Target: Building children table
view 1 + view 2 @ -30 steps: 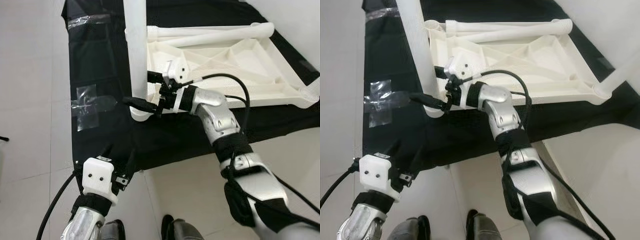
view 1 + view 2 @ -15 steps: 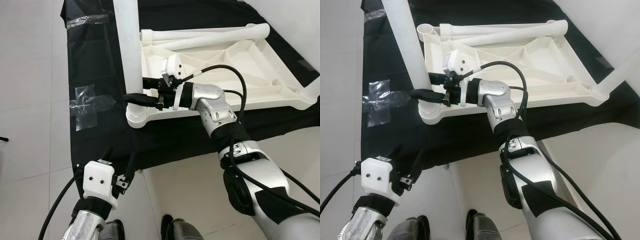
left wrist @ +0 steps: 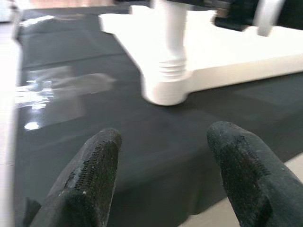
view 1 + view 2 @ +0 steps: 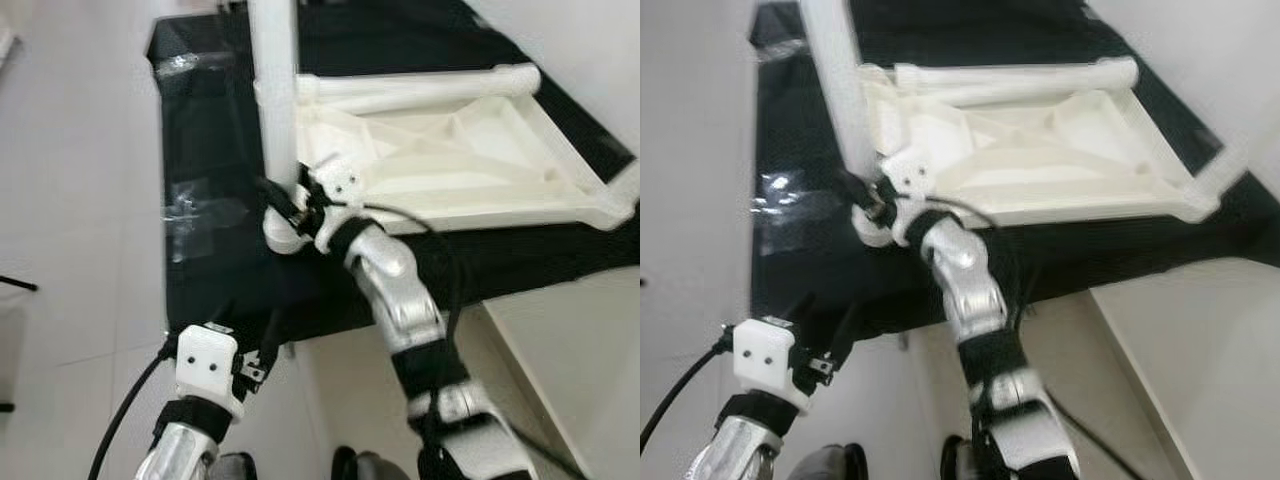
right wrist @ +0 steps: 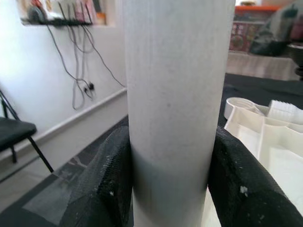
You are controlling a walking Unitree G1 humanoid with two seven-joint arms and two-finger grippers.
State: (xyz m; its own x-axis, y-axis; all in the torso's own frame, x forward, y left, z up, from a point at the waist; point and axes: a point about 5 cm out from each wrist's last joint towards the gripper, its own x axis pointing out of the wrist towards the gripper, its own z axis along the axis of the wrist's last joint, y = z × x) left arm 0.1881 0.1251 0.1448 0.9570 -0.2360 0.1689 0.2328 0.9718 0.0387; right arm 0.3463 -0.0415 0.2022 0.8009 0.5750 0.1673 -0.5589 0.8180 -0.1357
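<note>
- Right end effector [image 4: 283, 203] is clamped around the upright white table leg [image 4: 273, 90], just above its corner socket.
- Leg stands in the near-left corner of the upturned white tabletop [image 4: 450, 160], which lies on a black mat [image 4: 205, 150].
- Left end effector [image 3: 161, 182], fingers spread and holding nothing, hovers at the mat's near edge.

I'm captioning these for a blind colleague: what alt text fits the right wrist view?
The right gripper clamps its two black fingers around an upright white table leg. Beside it lies the white upturned tabletop on a black mat.
</note>
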